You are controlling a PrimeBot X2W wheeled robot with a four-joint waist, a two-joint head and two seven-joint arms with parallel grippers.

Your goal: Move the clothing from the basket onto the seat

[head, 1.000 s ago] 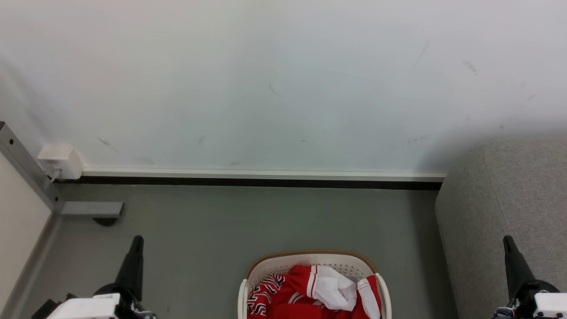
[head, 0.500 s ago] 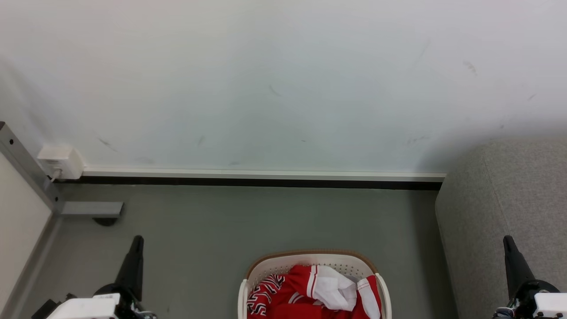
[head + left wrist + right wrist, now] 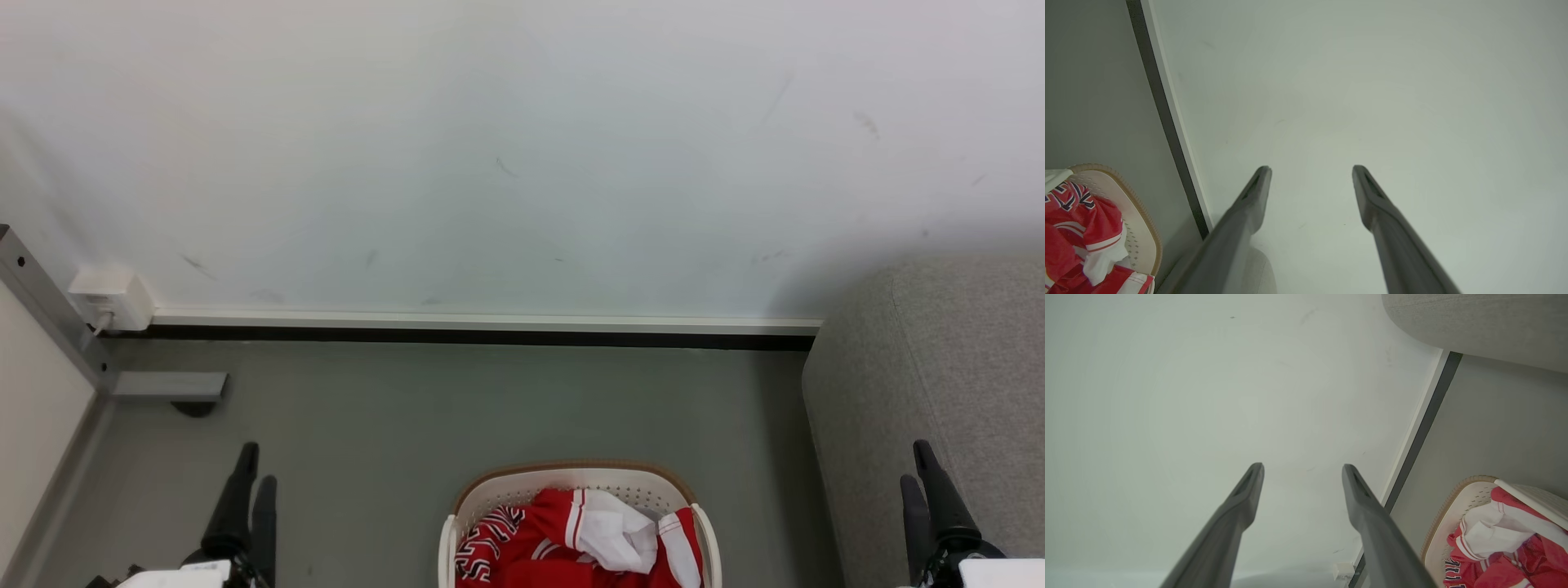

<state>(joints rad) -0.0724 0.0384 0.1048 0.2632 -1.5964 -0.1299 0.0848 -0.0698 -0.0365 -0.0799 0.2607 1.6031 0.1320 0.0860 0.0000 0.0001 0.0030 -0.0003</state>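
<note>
Head view: one basket [image 3: 571, 465] is seen low centre with one heap of clothing [image 3: 563, 535] inside, garments not countable; one seat [image 3: 939, 359] at right. The left gripper [image 3: 256, 465] and right gripper [image 3: 913, 464] are set either side, about equally near. Left wrist view: jaws apart, empty; clothing lies lower left. Right wrist view: jaws apart, empty; clothing lower right.

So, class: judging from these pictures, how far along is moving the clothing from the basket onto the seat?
Done: nothing yet; the clothing lies bunched in the basket, and the visible part of the seat carries none. In hand: nothing; the left gripper and right gripper are open, empty, either side of the basket. To do: grasp the clothing, lift it out, carry it to the seat.
</note>
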